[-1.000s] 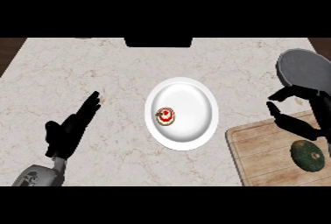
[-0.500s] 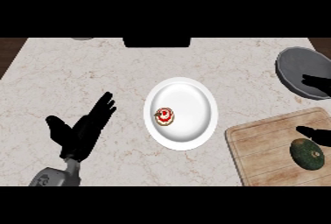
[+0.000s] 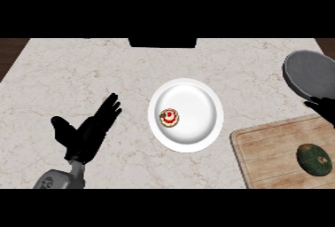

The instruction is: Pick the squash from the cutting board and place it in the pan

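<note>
The black left hand (image 3: 88,131) is seen at 8 o'clock of the counter, fingers straight and spread, palm up, thumb out to the side; nothing is held. It is judged to be resting and to have no part in the pick.

At centre, a round white plate (image 3: 194,133) is set on the pale marbled counter (image 3: 78,71); a small red-and-white pastry (image 3: 170,118) lies on its left half. Neither is called for by the task.

At 4 o'clock, the light wooden cutting board (image 3: 274,150) is cut by the right edge. The dark green squash (image 3: 315,158) lies on it, toward the board's right side, untouched. It is round, somewhat flattened, mottled green with a paler patch at the right edge.

At 2 o'clock, the round grey pan (image 3: 311,75) sits partly out of view, with nothing seen in it. The black right hand (image 3: 323,106) shows only as a few dark fingers at the right edge, between pan and board, apart from the squash. Whether those fingers are spread or curled cannot be told.

Step judged: approach, grasp not yet made. Next move: right hand to be brought down toward 5 o'clock over the squash, fingers closed round it, then a lift and carry up to the pan at 2 o'clock.
</note>
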Controlling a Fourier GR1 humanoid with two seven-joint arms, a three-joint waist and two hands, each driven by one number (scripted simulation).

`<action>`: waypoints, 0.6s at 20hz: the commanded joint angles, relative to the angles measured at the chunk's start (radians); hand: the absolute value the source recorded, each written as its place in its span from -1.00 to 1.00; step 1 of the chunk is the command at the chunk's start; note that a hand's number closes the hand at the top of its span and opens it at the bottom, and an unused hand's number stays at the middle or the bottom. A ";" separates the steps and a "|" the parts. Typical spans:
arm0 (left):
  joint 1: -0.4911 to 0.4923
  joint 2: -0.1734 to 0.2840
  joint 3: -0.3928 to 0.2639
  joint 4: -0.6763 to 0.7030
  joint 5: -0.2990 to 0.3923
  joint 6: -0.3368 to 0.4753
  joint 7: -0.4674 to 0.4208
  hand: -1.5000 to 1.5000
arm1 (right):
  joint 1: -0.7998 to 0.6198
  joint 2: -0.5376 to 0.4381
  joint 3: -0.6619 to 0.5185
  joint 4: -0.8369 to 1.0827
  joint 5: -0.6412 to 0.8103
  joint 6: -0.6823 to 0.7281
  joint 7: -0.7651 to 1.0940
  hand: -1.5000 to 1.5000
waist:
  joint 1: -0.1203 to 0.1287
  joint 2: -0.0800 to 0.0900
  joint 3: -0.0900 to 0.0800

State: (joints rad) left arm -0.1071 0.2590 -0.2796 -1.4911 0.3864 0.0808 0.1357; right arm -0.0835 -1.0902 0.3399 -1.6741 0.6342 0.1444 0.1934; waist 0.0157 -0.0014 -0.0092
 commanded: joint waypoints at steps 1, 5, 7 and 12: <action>-0.021 -0.005 0.004 -0.013 -0.002 0.010 0.017 0.00 | -0.032 -0.024 0.111 -0.121 0.080 0.231 0.251 -1.00 | 0.008 -0.001 0.001; -0.012 -0.016 -0.020 -0.035 -0.004 0.017 0.050 0.00 | -0.044 0.070 0.229 -0.158 0.096 0.448 0.474 -1.00 | 0.025 0.003 0.003; -0.017 0.001 0.010 0.002 0.008 -0.019 0.016 0.00 | -0.092 0.131 0.251 -0.191 0.073 0.576 0.584 -1.00 | 0.018 0.006 0.003; 0.034 0.020 0.028 -0.033 0.013 -0.049 -0.005 0.00 | -0.118 0.389 0.315 -0.157 0.093 0.702 0.843 -1.00 | 0.000 0.002 0.007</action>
State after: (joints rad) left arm -0.1001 0.2528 -0.2781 -1.5181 0.3830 0.0735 0.1508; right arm -0.1827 -0.8542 0.6027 -1.8288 0.7157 0.7137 0.8249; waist 0.0247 0.0012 -0.0039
